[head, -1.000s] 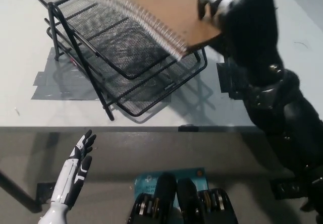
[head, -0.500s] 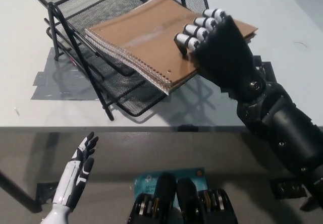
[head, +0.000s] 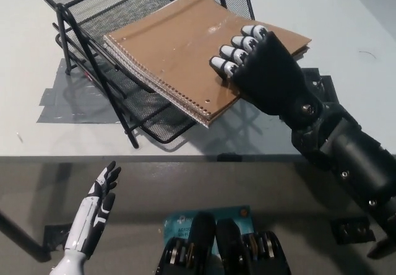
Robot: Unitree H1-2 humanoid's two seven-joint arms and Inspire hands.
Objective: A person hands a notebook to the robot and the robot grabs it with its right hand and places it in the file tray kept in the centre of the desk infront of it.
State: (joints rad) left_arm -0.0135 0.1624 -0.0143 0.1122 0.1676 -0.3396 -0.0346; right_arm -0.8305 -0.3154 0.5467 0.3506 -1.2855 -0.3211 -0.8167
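Observation:
A brown spiral-bound notebook (head: 179, 46) lies tilted across the front rim of the black wire-mesh file tray (head: 80, 15), its right corner sticking out past the tray. My black right hand (head: 263, 64) grips the notebook's right part, fingers (head: 238, 46) curled over the cover. My white left hand (head: 96, 210) rests open at the lower left, below the desk edge.
The tray has two tiers and stands on a white desk (head: 346, 21), with grey tape patches (head: 65, 98) under and beside it. The desk's front edge runs across the middle of the picture. A blue label (head: 207, 216) lies on the floor below.
My right hand has lowered the notebook from up high down onto the tray's front rim, and in the last half second moved it slightly toward the desk's front edge.

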